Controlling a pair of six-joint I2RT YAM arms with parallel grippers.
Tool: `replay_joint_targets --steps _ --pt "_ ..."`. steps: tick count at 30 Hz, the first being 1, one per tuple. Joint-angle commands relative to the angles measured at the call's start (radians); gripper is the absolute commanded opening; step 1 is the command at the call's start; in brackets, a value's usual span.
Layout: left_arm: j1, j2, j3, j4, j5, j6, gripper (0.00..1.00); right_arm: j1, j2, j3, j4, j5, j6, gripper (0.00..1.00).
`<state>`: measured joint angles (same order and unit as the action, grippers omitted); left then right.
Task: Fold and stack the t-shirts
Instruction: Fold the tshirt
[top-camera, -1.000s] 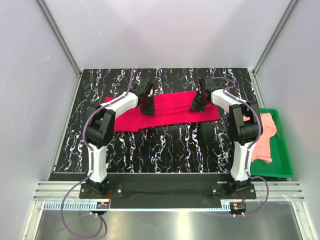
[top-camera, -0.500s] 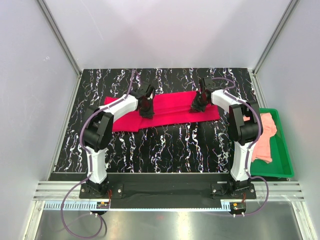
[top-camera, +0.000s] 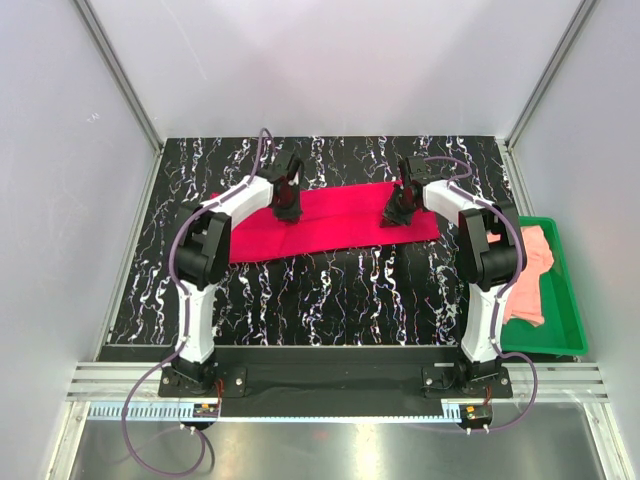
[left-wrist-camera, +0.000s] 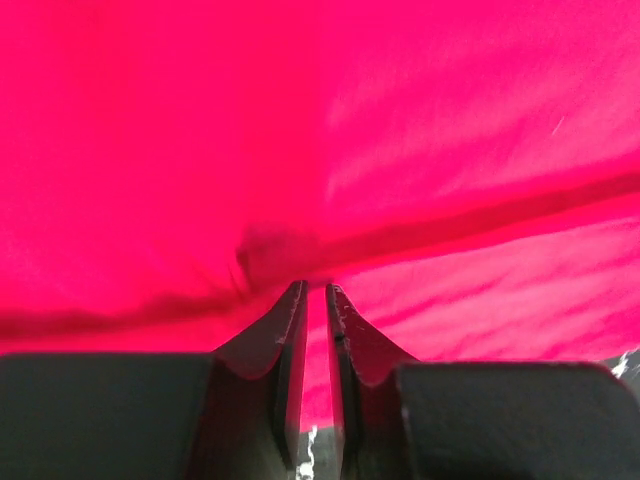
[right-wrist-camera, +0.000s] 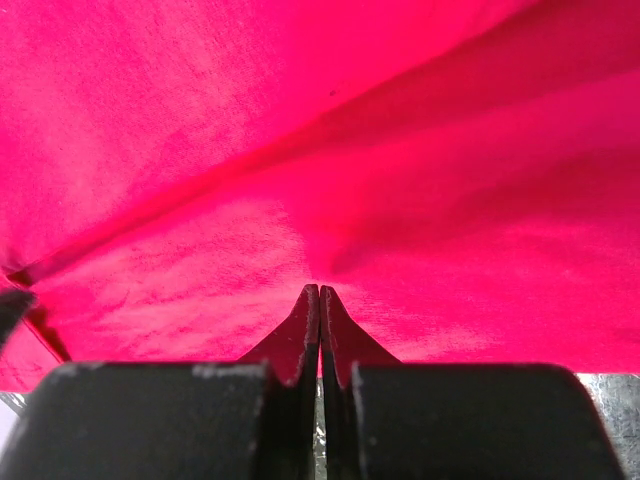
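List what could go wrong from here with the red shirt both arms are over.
1. The left fingers pinch only a small pucker of the red t-shirt, so it could slip out when lifted.
2. The right fingers are shut on nothing over the shirt, so dragging them across it may skew the fold.
3. The green tray holding the pink t-shirt sits close on the right, and a wide swing might snag it.

We see a large crimson-red cloth t-shirt (top-camera: 335, 225) lying flat in a long, creased band across the far half of the table (top-camera: 330, 300). A pale salmon-pink cloth t-shirt (top-camera: 530, 275) sits crumpled in the green plastic tray (top-camera: 571, 300) beside the table's right edge.
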<state>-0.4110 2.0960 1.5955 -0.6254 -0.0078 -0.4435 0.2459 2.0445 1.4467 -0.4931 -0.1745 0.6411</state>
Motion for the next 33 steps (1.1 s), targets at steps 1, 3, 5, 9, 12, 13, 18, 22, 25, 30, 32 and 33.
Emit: replay_joint_targets --steps 1,3,5,9,12,13,18,22,25,30,32,33 --pt "0.0 0.048 0.125 0.026 0.002 0.057 0.18 -0.007 -0.056 0.001 0.008 0.023 0.002 0.0" --pt "0.0 0.062 0.145 0.027 0.002 0.065 0.19 -0.005 -0.052 0.01 -0.004 0.033 -0.001 0.0" --pt "0.0 0.068 0.156 0.038 0.028 0.077 0.2 -0.008 -0.038 0.021 -0.024 0.047 -0.007 0.0" --pt "0.0 0.041 0.152 0.007 0.02 0.074 0.2 -0.016 -0.027 0.047 -0.038 0.081 -0.015 0.0" --pt "0.0 -0.056 0.08 0.015 -0.019 0.06 0.2 -0.036 -0.003 0.085 -0.079 0.115 -0.023 0.0" --pt "0.0 -0.109 0.057 0.006 -0.036 0.055 0.21 -0.043 0.014 0.096 -0.085 0.116 -0.03 0.0" --pt "0.0 -0.229 -0.069 0.009 -0.02 0.052 0.22 -0.062 0.058 0.167 -0.09 0.17 -0.06 0.01" --pt "0.0 -0.238 -0.135 0.021 0.028 0.049 0.21 -0.082 0.106 0.219 -0.091 0.199 -0.066 0.02" --pt "0.0 -0.235 -0.16 0.039 0.035 0.037 0.21 -0.1 0.153 0.256 -0.101 0.208 -0.078 0.02" --pt "0.001 -0.203 -0.152 0.044 0.029 0.038 0.21 -0.12 0.184 0.29 -0.11 0.207 -0.095 0.02" --pt "0.001 -0.185 -0.138 0.044 0.028 0.042 0.21 -0.122 0.186 0.291 -0.111 0.205 -0.1 0.02" --pt "0.001 -0.163 -0.134 0.046 0.026 0.043 0.21 -0.122 0.184 0.288 -0.114 0.202 -0.1 0.02"
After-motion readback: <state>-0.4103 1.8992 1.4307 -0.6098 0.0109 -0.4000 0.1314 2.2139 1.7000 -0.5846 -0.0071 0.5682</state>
